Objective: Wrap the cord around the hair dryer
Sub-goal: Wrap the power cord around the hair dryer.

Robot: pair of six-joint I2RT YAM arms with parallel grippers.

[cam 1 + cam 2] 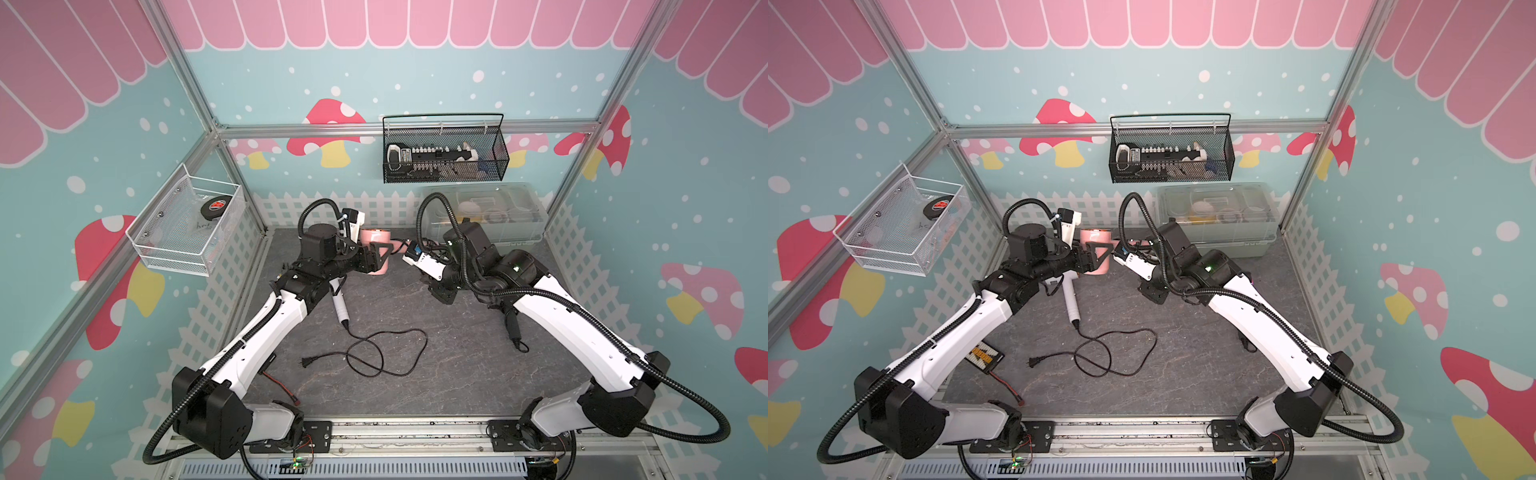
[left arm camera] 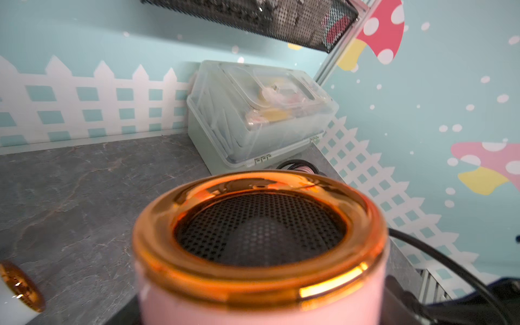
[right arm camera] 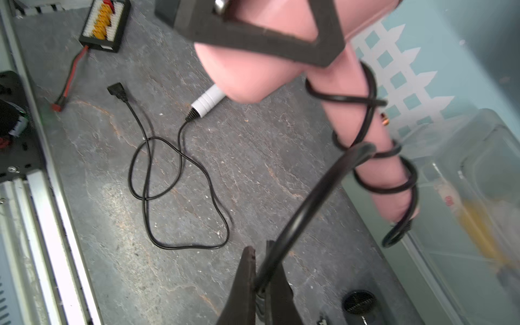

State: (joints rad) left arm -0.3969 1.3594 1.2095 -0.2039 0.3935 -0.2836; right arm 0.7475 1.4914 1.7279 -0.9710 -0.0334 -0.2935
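Two grippers engaged: left gripper (image 1: 380, 258) clamps pink hair dryer (image 3: 253, 76) by its barrel; right gripper (image 3: 260, 277) pinches cord (image 3: 298, 215) near handle (image 3: 382, 171), several turns wound there.

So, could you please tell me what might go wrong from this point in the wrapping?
1. The cord coils on the pink hair dryer handle look loose and crossed; slack could let them slide off its end.
2. The right claw only pinches the thin cord; a hard pull may slip it free.
3. The clear storage box sits close to the handle's end; circling could bump it.
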